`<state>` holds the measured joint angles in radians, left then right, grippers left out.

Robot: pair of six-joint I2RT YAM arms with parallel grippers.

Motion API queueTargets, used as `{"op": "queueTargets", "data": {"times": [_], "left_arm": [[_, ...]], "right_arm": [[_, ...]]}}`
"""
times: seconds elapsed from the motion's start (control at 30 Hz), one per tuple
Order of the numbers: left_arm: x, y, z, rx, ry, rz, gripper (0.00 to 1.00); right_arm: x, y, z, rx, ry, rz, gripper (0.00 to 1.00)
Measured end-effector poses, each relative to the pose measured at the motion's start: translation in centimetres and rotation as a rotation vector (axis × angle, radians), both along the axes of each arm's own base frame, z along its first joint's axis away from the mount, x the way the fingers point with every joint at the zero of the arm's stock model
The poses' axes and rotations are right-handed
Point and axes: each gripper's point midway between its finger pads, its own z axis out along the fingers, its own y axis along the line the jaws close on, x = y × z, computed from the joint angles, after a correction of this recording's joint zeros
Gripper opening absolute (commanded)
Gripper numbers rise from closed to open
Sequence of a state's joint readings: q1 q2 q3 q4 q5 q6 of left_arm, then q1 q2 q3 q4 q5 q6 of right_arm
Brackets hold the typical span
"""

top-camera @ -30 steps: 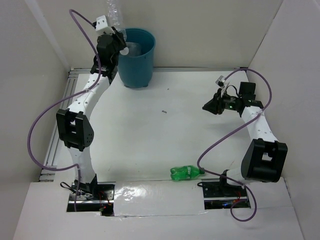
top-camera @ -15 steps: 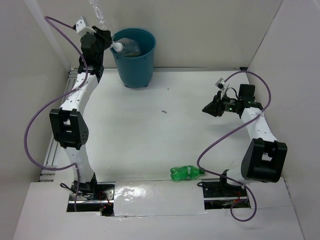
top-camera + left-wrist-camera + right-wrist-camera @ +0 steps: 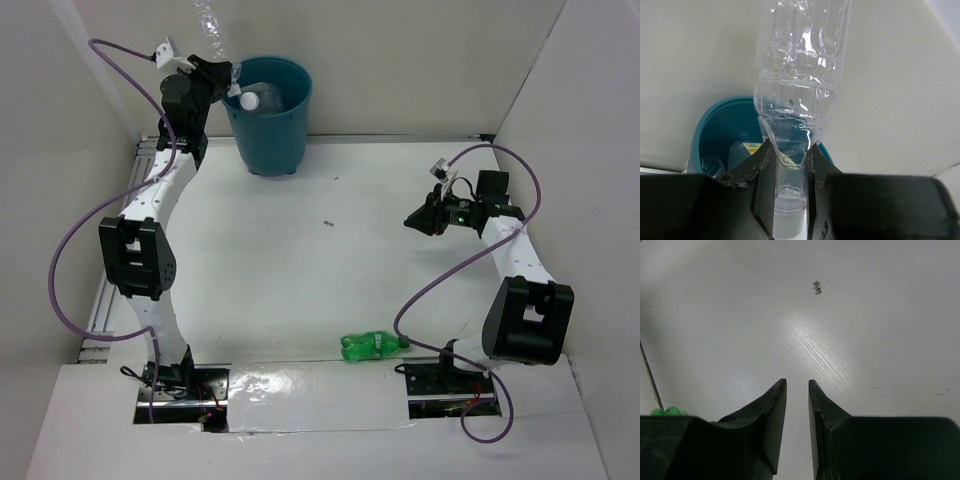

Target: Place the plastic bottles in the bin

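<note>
My left gripper (image 3: 226, 82) (image 3: 789, 150) is shut on the neck of a clear plastic bottle (image 3: 210, 25) (image 3: 800, 75). It holds the bottle in the air at the left rim of the teal bin (image 3: 270, 140) (image 3: 707, 130), white cap (image 3: 247, 100) towards the bin's opening, body tilted up and away. Other bottles (image 3: 742, 152) lie inside the bin. A bright green bottle (image 3: 372, 346) lies on its side near the table's front edge. My right gripper (image 3: 412, 217) (image 3: 797, 382) hovers over the right of the table, narrowly open and empty.
White walls close in the table at the back and both sides. A metal rail (image 3: 110, 290) runs along the left edge. A small dark speck (image 3: 328, 224) (image 3: 817, 287) lies mid-table. The green bottle's tip (image 3: 665, 411) shows at the lower left of the right wrist view.
The left arm has swung its wrist to the left and turned the held bottle, so the cap end now points over the bin's rim. The right arm has not moved.
</note>
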<state>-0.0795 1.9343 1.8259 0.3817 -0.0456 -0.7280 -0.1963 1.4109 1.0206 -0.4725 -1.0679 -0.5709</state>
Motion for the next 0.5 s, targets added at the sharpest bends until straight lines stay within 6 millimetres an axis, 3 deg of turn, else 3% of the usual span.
{"op": "queueTargets", "data": {"times": [0.5], "left_arm": [[0.0, 1.0, -0.4, -0.014, -0.027, 0.018, 0.0]], "right_arm": [[0.1, 0.0, -0.3, -0.001, 0.007, 0.0, 0.33]]}}
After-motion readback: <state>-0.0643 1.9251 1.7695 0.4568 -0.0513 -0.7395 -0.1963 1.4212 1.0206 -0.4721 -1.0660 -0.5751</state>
